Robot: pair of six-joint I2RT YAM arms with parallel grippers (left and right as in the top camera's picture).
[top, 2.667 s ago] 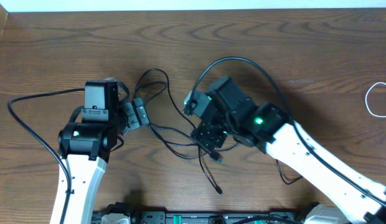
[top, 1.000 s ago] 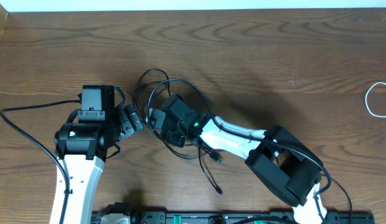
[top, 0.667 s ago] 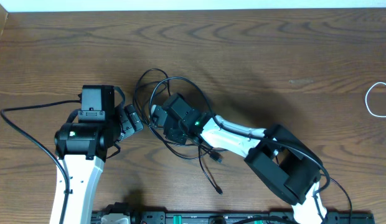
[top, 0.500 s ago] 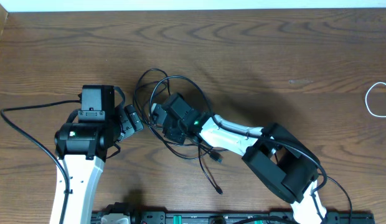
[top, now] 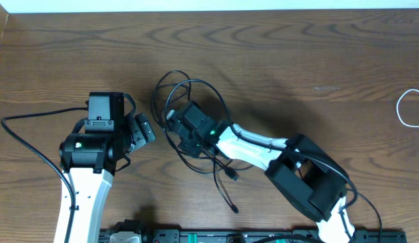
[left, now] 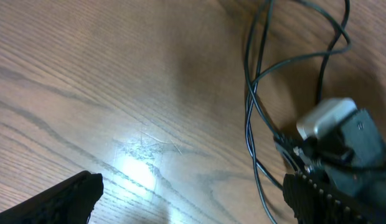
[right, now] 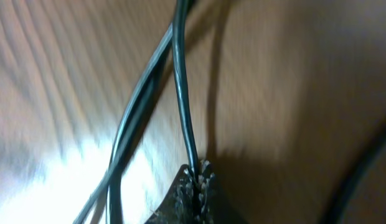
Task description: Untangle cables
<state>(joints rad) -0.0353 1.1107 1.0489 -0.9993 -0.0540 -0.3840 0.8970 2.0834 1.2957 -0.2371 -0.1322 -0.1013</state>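
Observation:
A tangle of thin black cables (top: 193, 83) lies mid-table, with one loose tail ending in a plug (top: 234, 208). My right gripper (top: 184, 143) reaches into the tangle from the right. In the right wrist view it (right: 196, 180) is shut on one black cable (right: 182, 93), which runs straight up out of the closed tips; a second black strand (right: 134, 118) passes just to its left. My left gripper (top: 143, 128) stands open just left of the tangle. In its own view the gripper (left: 193, 202) has bare table between its fingers, and cable loops (left: 250, 112) lie ahead to the right.
A white cable (top: 399, 104) lies coiled at the far right edge of the wooden table (top: 297, 47). The left arm's thick black lead (top: 34, 115) loops out to the left. The right arm's body (top: 307, 179) crosses the near right of the table.
The right gripper has closed onto a black cable and drawn it slightly rightward, so the loops shifted away from the left gripper. The left arm has stayed put.

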